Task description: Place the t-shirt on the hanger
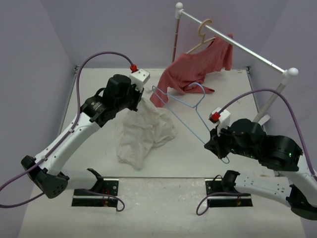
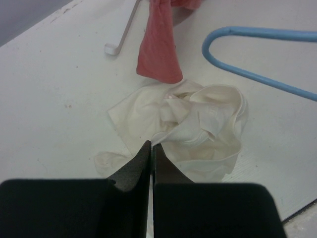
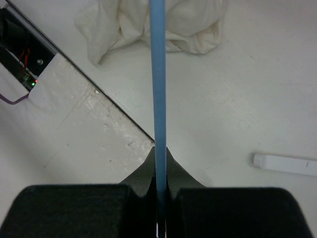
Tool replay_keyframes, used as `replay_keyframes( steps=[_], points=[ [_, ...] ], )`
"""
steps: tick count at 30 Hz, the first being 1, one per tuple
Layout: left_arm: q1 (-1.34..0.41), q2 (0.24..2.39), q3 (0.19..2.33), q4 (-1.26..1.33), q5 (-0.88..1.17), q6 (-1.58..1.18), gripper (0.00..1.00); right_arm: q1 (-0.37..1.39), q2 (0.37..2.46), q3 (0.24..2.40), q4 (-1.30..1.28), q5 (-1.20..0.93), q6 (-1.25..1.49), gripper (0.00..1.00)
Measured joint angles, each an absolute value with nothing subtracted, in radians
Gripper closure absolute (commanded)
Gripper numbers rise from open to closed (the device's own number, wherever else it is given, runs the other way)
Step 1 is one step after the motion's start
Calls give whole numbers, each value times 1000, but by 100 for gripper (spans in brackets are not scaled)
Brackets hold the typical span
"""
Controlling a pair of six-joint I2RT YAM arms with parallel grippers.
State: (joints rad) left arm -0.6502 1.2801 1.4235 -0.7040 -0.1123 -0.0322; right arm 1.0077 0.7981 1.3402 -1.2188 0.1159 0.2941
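The cream-white t-shirt (image 1: 143, 134) hangs crumpled from my left gripper (image 1: 137, 101), its lower part resting on the table. In the left wrist view the gripper (image 2: 151, 145) is shut, pinching a fold of the t-shirt (image 2: 198, 129). The light-blue wire hanger (image 1: 185, 111) is held tilted above the table, its hook end near the red shirt. My right gripper (image 1: 214, 141) is shut on its lower corner. In the right wrist view the hanger's wire (image 3: 158, 74) runs straight up from between the closed tips of the gripper (image 3: 159, 148) toward the t-shirt (image 3: 168, 20).
A salmon-red shirt (image 1: 193, 69) hangs from a beige hanger (image 1: 204, 34) on the white rail (image 1: 233, 42) at the back right and trails onto the table. The rack's white foot (image 3: 285, 163) lies near my right gripper. The arm mounts (image 1: 96, 191) sit at the near edge.
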Motion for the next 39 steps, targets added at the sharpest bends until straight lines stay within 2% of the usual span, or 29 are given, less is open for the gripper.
replay_keyframes(
  steps=[12, 24, 39],
  points=[
    [-650, 1335, 1488, -718, -117, -17, 100, 1008, 856, 1247, -1200, 43, 286, 100],
    [-591, 1387, 1494, -714, -101, 12, 100, 1008, 773, 1244, -1162, 28, 290, 100],
    [-576, 1386, 1494, -712, -30, 25, 100, 1008, 909, 1188, -1111, 34, 282, 100]
  ],
)
